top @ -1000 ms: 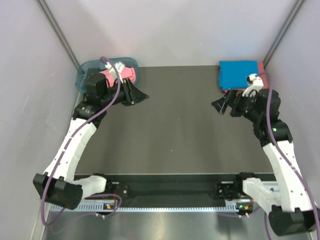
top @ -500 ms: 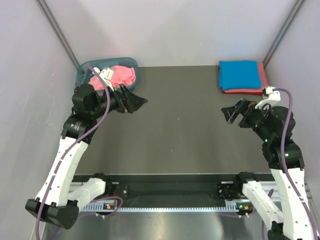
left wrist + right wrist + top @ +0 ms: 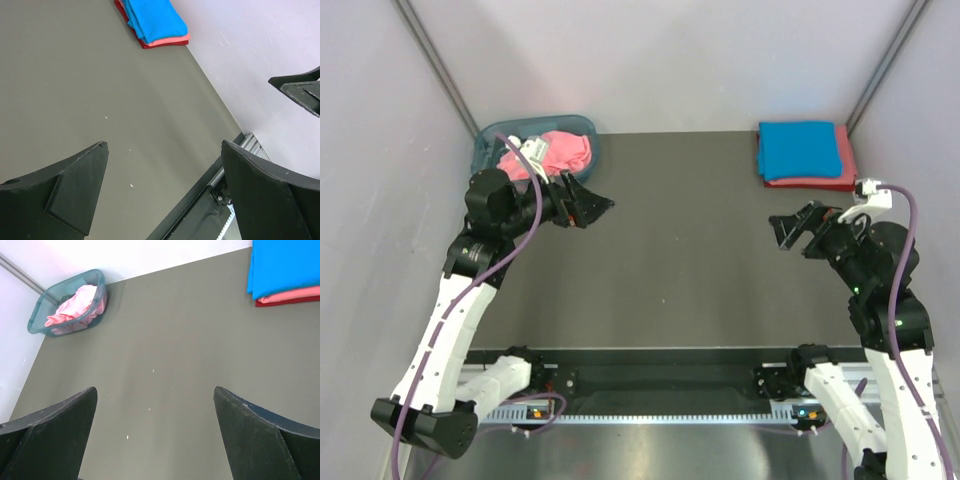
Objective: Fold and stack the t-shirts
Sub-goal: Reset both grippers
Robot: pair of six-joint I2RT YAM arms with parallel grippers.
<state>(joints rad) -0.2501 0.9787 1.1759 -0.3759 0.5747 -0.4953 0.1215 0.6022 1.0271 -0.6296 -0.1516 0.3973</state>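
Observation:
A folded bright blue t-shirt [image 3: 796, 147] lies on a folded coral-red t-shirt [image 3: 844, 162] at the table's far right corner; the stack also shows in the left wrist view [image 3: 152, 20] and the right wrist view [image 3: 285, 265]. A crumpled pink t-shirt [image 3: 560, 152] sits in the basket [image 3: 488, 147] at the far left, also in the right wrist view [image 3: 75, 307]. My left gripper [image 3: 588, 204] is open and empty, just right of the basket. My right gripper [image 3: 792, 230] is open and empty, in front of the stack.
The translucent blue-grey basket [image 3: 45, 300] stands against the back wall. Pale walls close in the dark table [image 3: 680, 250] on three sides. A metal rail [image 3: 660, 385] with the arm bases runs along the near edge.
Over the last second both arms rose and shifted a little; the left gripper stayed just right of the basket and the right in front of the stack. Lately they have barely moved.

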